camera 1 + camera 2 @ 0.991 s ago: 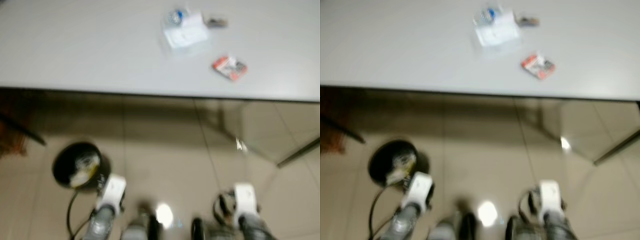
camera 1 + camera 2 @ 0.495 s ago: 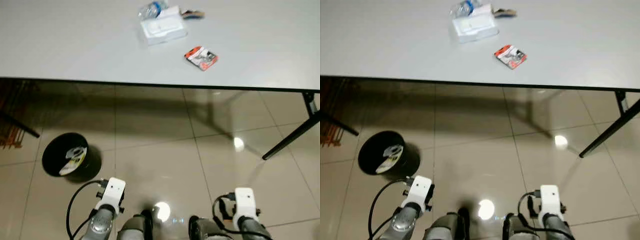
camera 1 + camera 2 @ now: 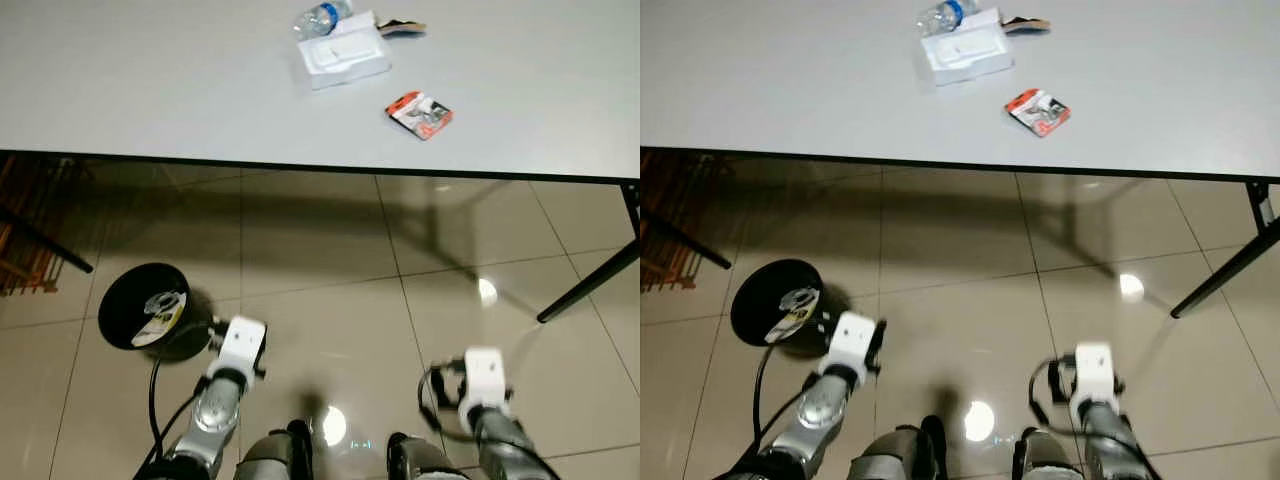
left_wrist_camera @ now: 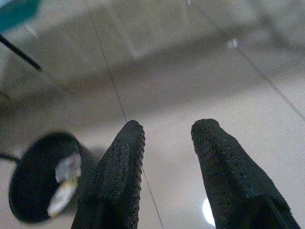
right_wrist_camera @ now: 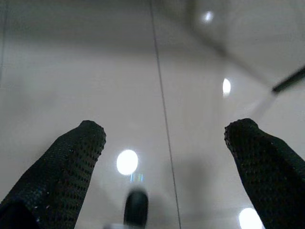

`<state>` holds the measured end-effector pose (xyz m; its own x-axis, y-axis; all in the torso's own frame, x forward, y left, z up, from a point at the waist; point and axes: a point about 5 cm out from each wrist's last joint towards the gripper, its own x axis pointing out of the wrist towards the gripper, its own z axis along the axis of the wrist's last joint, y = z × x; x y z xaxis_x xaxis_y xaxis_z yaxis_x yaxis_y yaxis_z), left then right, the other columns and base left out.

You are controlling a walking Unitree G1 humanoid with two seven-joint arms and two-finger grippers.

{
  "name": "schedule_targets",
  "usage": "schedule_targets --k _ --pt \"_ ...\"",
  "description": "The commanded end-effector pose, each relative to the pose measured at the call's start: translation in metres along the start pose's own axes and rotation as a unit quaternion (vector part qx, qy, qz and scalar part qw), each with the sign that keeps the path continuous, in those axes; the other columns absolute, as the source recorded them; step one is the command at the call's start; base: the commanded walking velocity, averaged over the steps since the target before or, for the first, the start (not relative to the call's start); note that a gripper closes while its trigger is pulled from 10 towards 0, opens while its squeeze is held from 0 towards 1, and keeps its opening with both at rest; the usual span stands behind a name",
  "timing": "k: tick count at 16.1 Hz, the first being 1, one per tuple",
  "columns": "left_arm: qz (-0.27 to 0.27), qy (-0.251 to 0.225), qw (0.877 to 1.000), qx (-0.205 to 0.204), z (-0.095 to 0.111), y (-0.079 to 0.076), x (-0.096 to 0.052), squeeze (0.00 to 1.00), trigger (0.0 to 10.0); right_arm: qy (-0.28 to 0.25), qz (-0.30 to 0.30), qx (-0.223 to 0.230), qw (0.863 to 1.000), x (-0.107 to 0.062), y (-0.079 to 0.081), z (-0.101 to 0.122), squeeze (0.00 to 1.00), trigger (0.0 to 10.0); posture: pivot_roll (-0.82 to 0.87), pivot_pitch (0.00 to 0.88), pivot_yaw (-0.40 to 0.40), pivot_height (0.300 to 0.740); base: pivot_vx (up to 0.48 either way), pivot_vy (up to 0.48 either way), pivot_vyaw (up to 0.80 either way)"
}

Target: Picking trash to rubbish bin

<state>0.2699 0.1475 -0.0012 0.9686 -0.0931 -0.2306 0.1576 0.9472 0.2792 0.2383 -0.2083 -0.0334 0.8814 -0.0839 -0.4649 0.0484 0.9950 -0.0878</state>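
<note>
**Trash on the table, bin on the floor**

A smooth grey table [image 3: 150, 90] is seen above glossy beige floor tiles [image 3: 320, 300]. On it lie a crumpled clear plastic bottle [image 3: 318, 18], a flat white rectangular tray [image 3: 343, 62] angled across the tabletop, and a small red-and-black packet [image 3: 420, 114] lying diagonally, well apart from the round black rubbish bin [image 3: 145, 318] below. The textured black left gripper [image 4: 167, 143] is parted narrowly; the right gripper [image 5: 164, 143] is spread wide. The blur of a second ago is gone.
</note>
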Motion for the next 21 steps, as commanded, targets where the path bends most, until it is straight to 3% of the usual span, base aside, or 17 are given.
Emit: schedule_targets --k 1,3,5,7,8,10,11,14,17,21 --pt "0.011 -0.027 0.999 0.013 0.006 0.006 -0.001 0.00 10.0 -0.036 -0.010 0.010 0.999 0.001 -0.002 0.011 0.00 10.0 0.02 0.217 0.127 0.740 0.000 0.000 0.00" --pt "0.034 -0.096 0.995 0.019 0.034 0.017 0.006 0.00 10.0 -0.119 -0.017 0.015 0.993 0.008 -0.005 0.045 0.00 10.0 0.03 0.211 0.129 0.740 0.000 0.000 0.00" --pt "0.047 -0.132 0.990 0.015 0.051 0.023 0.010 0.00 10.0 -0.168 -0.024 0.022 0.985 0.010 -0.008 0.068 0.00 10.0 0.02 0.208 0.130 0.740 0.000 0.000 0.00" --pt "0.055 -0.227 0.972 0.023 0.106 0.035 0.020 0.00 10.0 -0.304 -0.033 0.034 0.952 0.008 -0.012 0.147 0.00 10.0 0.03 0.223 0.132 0.740 0.000 0.000 0.00" --pt "0.054 -0.241 0.969 0.026 0.115 0.036 0.020 0.00 10.0 -0.323 -0.032 0.033 0.945 0.005 -0.012 0.160 0.00 10.0 0.03 0.226 0.132 0.740 0.000 0.000 0.00" --pt "0.058 -0.301 0.951 0.040 0.150 0.042 0.017 0.00 10.0 -0.406 -0.024 0.046 0.912 -0.012 -0.003 0.212 0.00 10.0 0.03 0.236 0.133 0.740 0.000 0.000 0.00" --pt "0.071 -0.328 0.942 0.032 0.168 0.046 0.014 0.00 10.0 -0.431 -0.015 0.055 0.900 -0.021 0.002 0.227 0.00 10.0 0.03 0.244 0.134 0.740 0.000 0.000 0.00" --pt "0.062 -0.326 0.943 0.029 0.172 0.043 0.013 0.00 10.0 -0.424 -0.003 0.060 0.904 -0.025 0.007 0.229 0.00 10.0 0.04 0.251 0.135 0.740 0.000 0.000 0.00" --pt "0.056 -0.307 0.950 0.030 0.166 0.042 0.012 0.00 10.0 -0.391 -0.006 0.064 0.918 -0.025 0.008 0.217 0.00 10.0 0.04 0.259 0.137 0.740 0.000 0.000 0.00" --pt "0.058 -0.297 0.953 0.025 0.167 0.043 0.012 0.00 10.0 -0.381 -0.003 0.064 0.922 -0.027 0.007 0.218 0.00 10.0 0.04 0.264 0.137 0.740 0.000 0.000 0.00"
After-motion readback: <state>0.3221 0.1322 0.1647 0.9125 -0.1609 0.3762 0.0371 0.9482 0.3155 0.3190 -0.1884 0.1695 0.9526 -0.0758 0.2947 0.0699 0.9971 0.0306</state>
